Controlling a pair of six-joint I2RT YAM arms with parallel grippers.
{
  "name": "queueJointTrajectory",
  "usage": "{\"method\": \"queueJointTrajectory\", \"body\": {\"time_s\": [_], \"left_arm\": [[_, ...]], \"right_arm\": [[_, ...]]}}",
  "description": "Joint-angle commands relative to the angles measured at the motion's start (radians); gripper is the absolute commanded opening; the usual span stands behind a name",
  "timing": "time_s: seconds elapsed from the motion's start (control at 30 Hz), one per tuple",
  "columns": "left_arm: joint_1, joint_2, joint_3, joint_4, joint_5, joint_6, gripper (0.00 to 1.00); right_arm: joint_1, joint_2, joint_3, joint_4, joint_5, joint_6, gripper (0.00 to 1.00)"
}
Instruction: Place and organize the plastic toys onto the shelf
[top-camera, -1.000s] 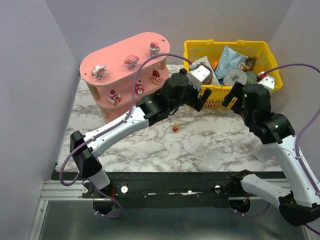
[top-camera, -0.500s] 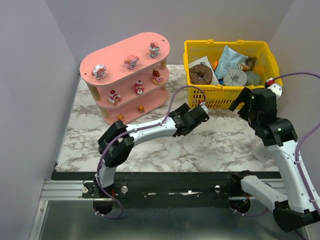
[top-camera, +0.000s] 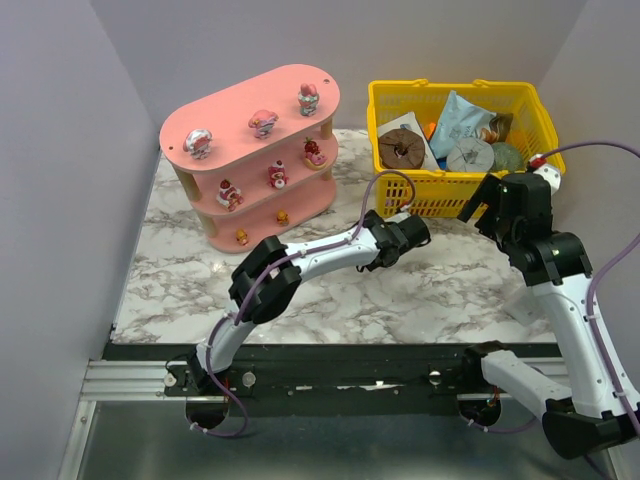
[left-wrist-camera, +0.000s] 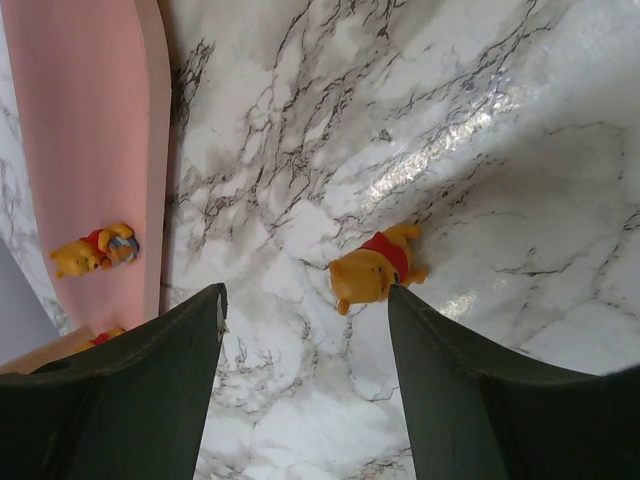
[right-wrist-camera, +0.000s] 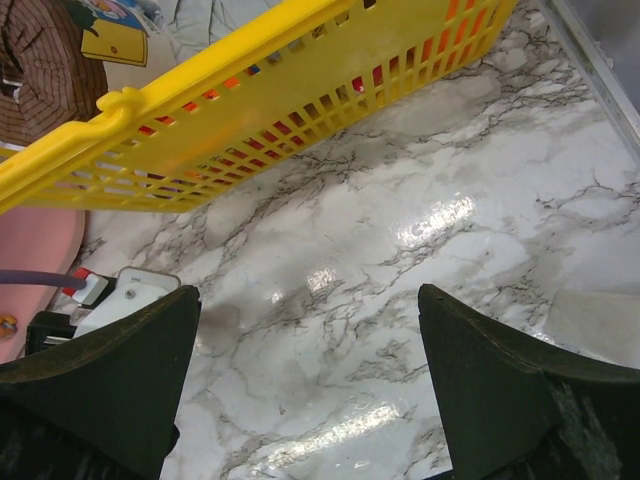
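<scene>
An orange-brown bear toy (left-wrist-camera: 375, 275) with a red shirt lies on the marble. It sits just past the tips of my left gripper (left-wrist-camera: 305, 295), close to the right fingertip (left-wrist-camera: 400, 300). The jaws are open with only bare marble between them. From above, the left gripper (top-camera: 405, 235) is low on the table and the arm hides that toy. The pink shelf (top-camera: 250, 85) stands at the back left with several toys on its boards, including a pink one (top-camera: 264, 122) and a bear (left-wrist-camera: 95, 250). My right gripper (right-wrist-camera: 310, 295) hangs open over bare marble.
A yellow mesh basket (top-camera: 455, 190) with packets and a brown ring (top-camera: 404, 146) stands at the back right, right behind both grippers. Its wall (right-wrist-camera: 250, 100) fills the top of the right wrist view. Grey walls close in both sides.
My left arm has dropped from high over the middle down low onto the table, and its jaws have narrowed. The right arm has pulled back a little to the right.
</scene>
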Motion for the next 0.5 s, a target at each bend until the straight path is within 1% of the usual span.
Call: {"method": "queueJointTrajectory", "body": {"time_s": [0.0,0.27,0.47], "left_arm": [[-0.003,0.014,0.015,-0.046,0.001,-0.047,0.72],[-0.022,0.02,-0.002,-0.023,0.061,-0.038,0.69],[-0.03,0.038,-0.013,-0.01,0.049,-0.047,0.66]], "right_arm": [[-0.007,0.005,0.023,-0.016,-0.021,-0.021,0.96],[-0.013,0.004,0.02,-0.02,-0.012,-0.024,0.96],[-0.021,0.002,0.043,-0.029,-0.002,-0.03,0.96]]}}
